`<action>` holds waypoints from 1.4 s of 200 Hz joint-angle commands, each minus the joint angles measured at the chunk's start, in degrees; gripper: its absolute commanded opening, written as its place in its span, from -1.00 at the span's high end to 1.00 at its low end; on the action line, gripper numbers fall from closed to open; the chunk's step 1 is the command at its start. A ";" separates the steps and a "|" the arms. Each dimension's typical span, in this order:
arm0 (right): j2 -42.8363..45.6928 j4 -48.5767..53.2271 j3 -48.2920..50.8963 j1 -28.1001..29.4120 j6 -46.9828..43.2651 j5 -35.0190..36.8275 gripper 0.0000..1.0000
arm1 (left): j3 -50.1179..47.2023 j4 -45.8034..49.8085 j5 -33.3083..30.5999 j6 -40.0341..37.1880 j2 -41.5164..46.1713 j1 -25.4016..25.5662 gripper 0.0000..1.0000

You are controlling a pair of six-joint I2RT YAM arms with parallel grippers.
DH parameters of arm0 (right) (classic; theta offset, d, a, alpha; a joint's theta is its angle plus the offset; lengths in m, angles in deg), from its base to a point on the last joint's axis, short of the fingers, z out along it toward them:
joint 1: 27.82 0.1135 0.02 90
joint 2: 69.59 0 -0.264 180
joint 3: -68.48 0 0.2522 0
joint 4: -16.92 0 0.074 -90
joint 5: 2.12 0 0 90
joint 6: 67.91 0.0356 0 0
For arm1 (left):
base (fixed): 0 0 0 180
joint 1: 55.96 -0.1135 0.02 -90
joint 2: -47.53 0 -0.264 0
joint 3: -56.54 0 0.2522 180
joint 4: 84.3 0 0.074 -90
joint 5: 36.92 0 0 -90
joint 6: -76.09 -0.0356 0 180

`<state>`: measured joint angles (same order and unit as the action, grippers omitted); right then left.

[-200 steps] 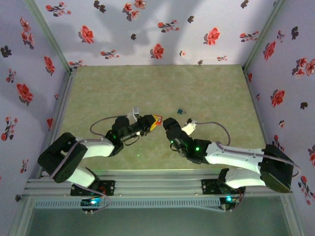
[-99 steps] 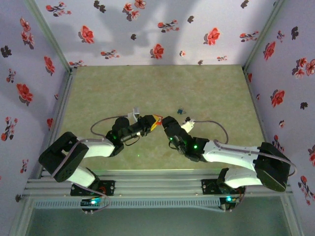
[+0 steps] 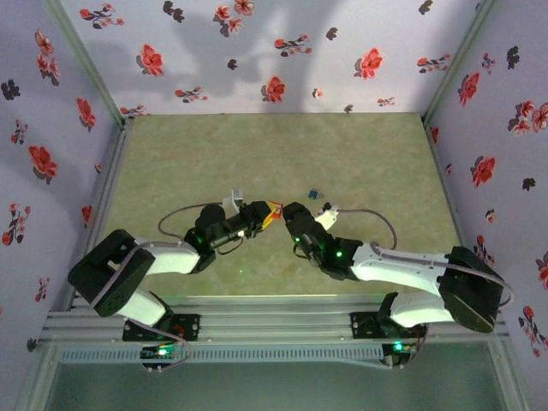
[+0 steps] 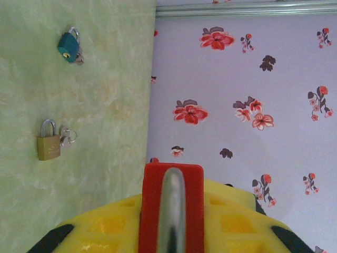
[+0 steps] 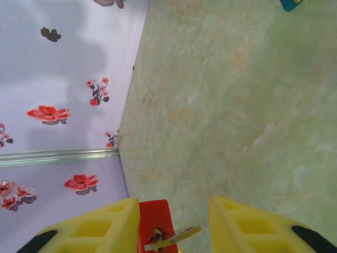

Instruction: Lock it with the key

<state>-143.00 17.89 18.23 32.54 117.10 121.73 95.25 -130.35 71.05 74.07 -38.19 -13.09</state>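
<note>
My left gripper (image 3: pixel 259 215) is shut on a red padlock (image 4: pixel 172 182), its silver shackle (image 4: pixel 172 211) running between the yellow fingers (image 4: pixel 105 221). In the top view the red padlock (image 3: pixel 273 208) pokes out toward my right gripper (image 3: pixel 291 212), which faces it closely. In the right wrist view the right gripper (image 5: pixel 174 211) stands open, its yellow fingers (image 5: pixel 247 221) either side of the padlock's keyhole face (image 5: pixel 154 213). A brass-coloured key (image 5: pixel 174 239) sticks out of the keyhole, and neither finger closes on it.
A teal padlock (image 4: pixel 69 46) and a brass padlock (image 4: pixel 48 142), each with keys, lie on the green table (image 3: pixel 257 154) beyond the grippers. The teal one (image 3: pixel 314 194) sits just past the right gripper. Floral walls (image 3: pixel 257 51) enclose the table.
The right gripper has edged slightly left and forward, closer to the red padlock. The left gripper has held nearly still with the padlock.
</note>
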 commanded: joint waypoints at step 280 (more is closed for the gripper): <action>-3.66 -6.25 -0.86 -2.09 0.01 -2.67 0.53 | -0.44 -5.62 0.22 1.59 -1.20 0.55 1.00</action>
<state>-145.66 13.56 18.23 30.92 117.12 119.15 95.25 -131.26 71.05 74.88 -38.73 -13.09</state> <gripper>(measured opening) 0.243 0.260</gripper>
